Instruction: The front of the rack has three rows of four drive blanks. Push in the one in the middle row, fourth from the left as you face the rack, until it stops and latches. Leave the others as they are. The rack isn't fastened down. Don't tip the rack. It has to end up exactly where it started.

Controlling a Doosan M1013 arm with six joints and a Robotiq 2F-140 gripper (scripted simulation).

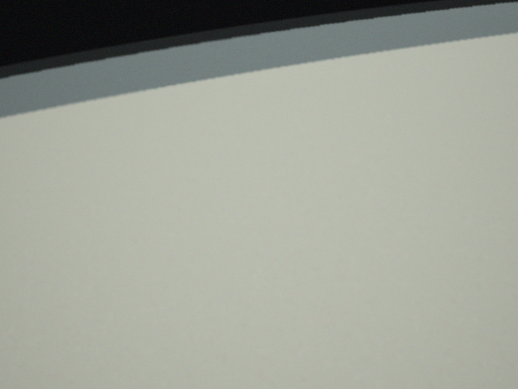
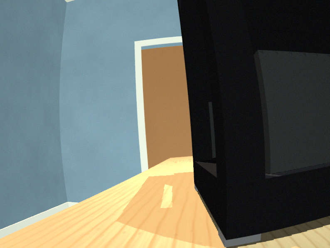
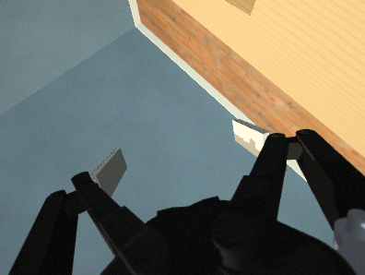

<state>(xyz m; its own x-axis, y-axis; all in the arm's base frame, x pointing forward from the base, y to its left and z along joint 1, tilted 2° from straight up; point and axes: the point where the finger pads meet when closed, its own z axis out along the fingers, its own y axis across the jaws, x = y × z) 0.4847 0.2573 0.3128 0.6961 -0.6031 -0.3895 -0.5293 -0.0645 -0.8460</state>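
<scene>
- Top view: a pale grey-beige surface (image 1: 259,234) fills nearly the whole picture, with a blue-grey band (image 1: 234,54) slanting above it and a black strip (image 1: 125,21) along the upper edge; neither the rack front nor the claw shows here
- Exterior view: a tall black rack (image 2: 234,120) fills the right half, seen close and from low down, standing on a light wooden floor (image 2: 93,221)
- Exterior view: a dark grey panel (image 2: 295,112) is set back in an opening of the rack's facing side; a narrower opening shows on the side turned toward the door
- Exterior view: pale feet (image 2: 240,240) peek out under the rack's near bottom corner; behind stand blue walls (image 2: 93,106) and a brown door (image 2: 165,106) in a white frame
- Exterior view: the drive blanks cannot be made out, so the position of the middle-row, fourth blank cannot be told
- Wrist view: the black claw (image 3: 182,152) stands spread wide with nothing between its fingers; one grey pad (image 3: 111,172) shows at left, a pale one (image 3: 249,134) at right
- Wrist view: past the claw are blue wall, a white baseboard (image 3: 194,74), a brown wood band and light floor; no rack appears here
</scene>
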